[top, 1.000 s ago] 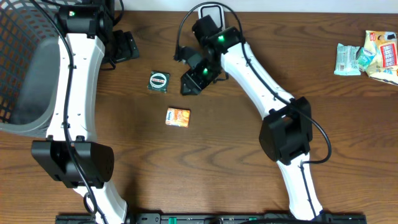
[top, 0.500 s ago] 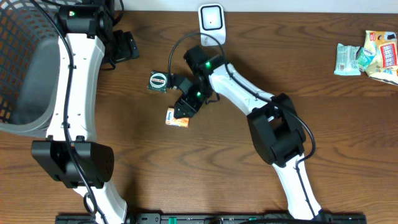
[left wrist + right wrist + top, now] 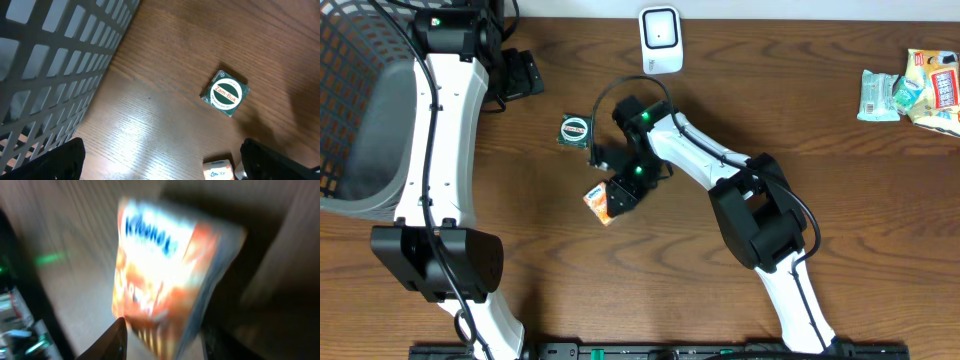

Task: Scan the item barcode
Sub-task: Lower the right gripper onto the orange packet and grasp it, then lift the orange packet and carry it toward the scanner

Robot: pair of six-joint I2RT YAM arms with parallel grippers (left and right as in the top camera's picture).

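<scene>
A small orange and white tissue pack sits tilted on the wooden table, left of centre. My right gripper is down over it. In the right wrist view the blurred pack fills the gap between the two dark fingers, and the gripper is shut on it. A white barcode scanner stands at the table's far edge. My left gripper hangs open at the upper left with nothing in it; its wrist view catches the pack's corner at the bottom.
A green round-labelled tin lies just above and left of the pack, and shows again as the tin from the left wrist. A grey mesh basket fills the left edge. Snack packets lie at the far right.
My right arm swung down and left from beside the scanner to the orange pack and closed on it. The pack has turned and shifted slightly toward the front. The left arm stayed put.
</scene>
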